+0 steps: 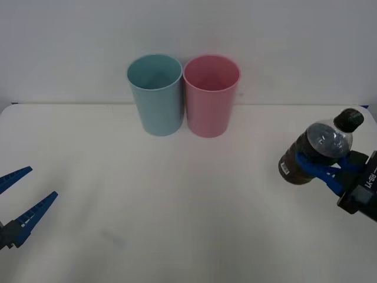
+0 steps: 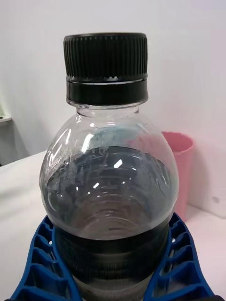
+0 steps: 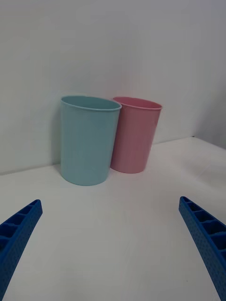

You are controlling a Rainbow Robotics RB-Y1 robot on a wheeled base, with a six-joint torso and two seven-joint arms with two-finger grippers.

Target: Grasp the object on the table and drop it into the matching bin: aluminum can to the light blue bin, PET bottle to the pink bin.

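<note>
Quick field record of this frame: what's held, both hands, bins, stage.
held object: PET bottle, dark liquid, black cap, lifted and tilted at the table's right side
right hand: blue fingers shut around the bottle's body
left hand: open, idle low at the near left
pink bin: upright at the back, on the right of the pair
light blue bin: upright, right beside the pink one
table: white
stage: grasped, not yet over a bin

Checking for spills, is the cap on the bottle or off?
On. The black cap sits on the neck of the PET bottle, which the right gripper holds.
</note>
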